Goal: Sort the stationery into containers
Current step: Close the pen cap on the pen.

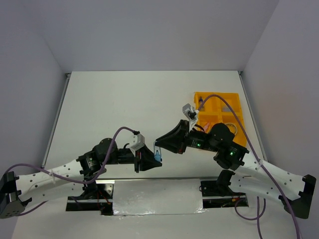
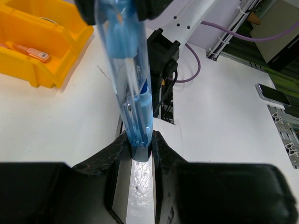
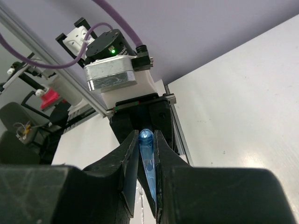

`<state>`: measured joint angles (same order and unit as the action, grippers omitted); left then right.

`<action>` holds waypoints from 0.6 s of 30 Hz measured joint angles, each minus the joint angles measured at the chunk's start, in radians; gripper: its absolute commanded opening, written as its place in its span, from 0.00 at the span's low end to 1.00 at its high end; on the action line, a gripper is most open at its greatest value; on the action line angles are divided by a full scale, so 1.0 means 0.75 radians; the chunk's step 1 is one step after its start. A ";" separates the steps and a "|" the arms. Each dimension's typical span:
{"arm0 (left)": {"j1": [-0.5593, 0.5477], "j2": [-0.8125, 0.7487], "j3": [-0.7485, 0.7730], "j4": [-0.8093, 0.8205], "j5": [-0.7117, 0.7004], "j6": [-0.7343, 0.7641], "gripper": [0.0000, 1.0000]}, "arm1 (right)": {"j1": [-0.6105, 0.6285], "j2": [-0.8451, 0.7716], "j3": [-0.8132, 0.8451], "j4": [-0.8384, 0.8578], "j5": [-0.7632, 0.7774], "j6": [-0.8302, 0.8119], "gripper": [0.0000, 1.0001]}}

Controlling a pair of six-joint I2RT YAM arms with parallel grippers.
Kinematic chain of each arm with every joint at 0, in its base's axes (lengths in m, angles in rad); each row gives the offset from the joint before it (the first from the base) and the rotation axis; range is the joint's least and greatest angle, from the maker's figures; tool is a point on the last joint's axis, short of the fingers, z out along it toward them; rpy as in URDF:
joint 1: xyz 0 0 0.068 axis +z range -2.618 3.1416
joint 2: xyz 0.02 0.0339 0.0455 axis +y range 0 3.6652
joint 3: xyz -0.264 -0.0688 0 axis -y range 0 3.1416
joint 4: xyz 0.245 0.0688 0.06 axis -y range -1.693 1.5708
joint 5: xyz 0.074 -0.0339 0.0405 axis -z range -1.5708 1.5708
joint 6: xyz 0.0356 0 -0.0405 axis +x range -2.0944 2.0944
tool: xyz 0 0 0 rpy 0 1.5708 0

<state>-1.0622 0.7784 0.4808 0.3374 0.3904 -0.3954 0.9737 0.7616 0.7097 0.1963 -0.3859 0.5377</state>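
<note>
Pinching a blue translucent pen (image 1: 157,153) from both ends above the tabletop's near edge, left fingers (image 2: 107,158) and right fingers (image 3: 126,158) hold it unsorted; the yellow tray (image 1: 238,99) by the right edge holds a few pieces.

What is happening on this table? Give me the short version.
Both arms have met near the front middle of the table and share one blue tube, a see-through pen-like piece. The left fingers clamp one end and the right fingers pinch the other, so it hangs above the table between them. The yellow tray sits at the far right, with an orange piece already in one compartment.
</note>
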 measured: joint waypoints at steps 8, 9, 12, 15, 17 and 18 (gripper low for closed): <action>0.000 -0.017 0.000 -0.017 -0.001 -0.005 0.00 | 0.007 -0.022 -0.001 -0.013 -0.018 -0.058 0.00; -0.001 -0.021 0.000 -0.023 -0.001 -0.006 0.00 | 0.007 -0.022 -0.001 -0.011 -0.028 -0.063 0.00; -0.002 -0.029 0.006 -0.045 -0.001 -0.005 0.00 | 0.010 -0.022 -0.004 0.002 -0.052 -0.082 0.00; -0.004 -0.034 0.011 -0.067 -0.001 -0.006 0.00 | 0.028 -0.022 -0.016 0.027 -0.057 -0.109 0.00; -0.005 -0.039 0.013 -0.084 -0.001 -0.005 0.00 | 0.043 -0.023 -0.022 0.035 -0.056 -0.126 0.00; -0.006 -0.042 0.013 -0.092 -0.001 -0.005 0.00 | 0.049 -0.023 -0.022 0.036 -0.055 -0.135 0.00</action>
<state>-1.0664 0.7467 0.4908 0.2687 0.3897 -0.3992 1.0103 0.7444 0.6930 0.2230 -0.4274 0.4366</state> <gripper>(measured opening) 0.314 0.208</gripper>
